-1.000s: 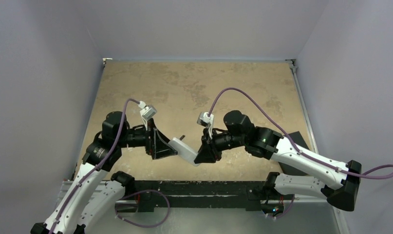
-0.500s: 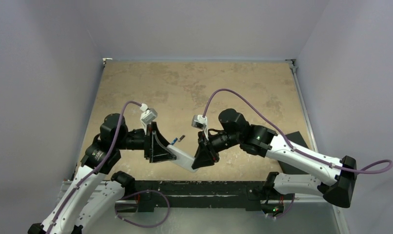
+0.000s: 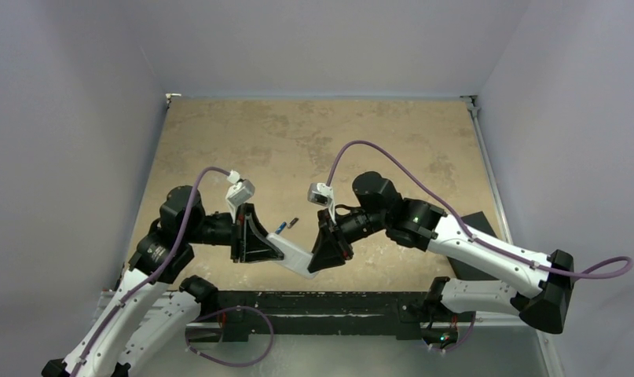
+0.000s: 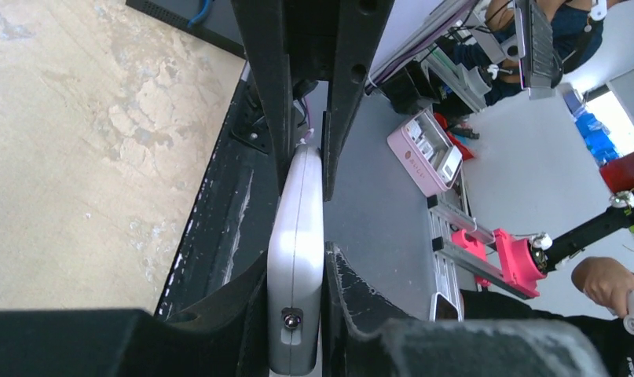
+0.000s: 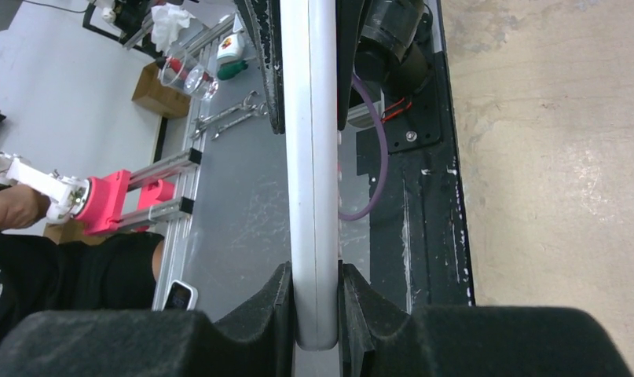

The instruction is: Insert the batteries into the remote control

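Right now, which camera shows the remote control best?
Top external: the remote control shows its whole length and a broad white face. The left and right wrist views each show only its narrow white edge, seen lengthwise from one end.

One camera hangs high up past the near end of the tan table (image 3: 313, 133) and looks down and forward, far enough back to take in the whole top. A small camera rides on each wrist, very close in, looking out along its own pincer. The one on the left pincer (image 4: 296, 271) has the table on its left and the room on its right, and the one on the right pincer (image 5: 317, 275) looks back the other way. All three see the white remote control (image 3: 296, 256), thin and edge-on in both wrist views, each of which shows the other pincer's dark fingers at the far end.
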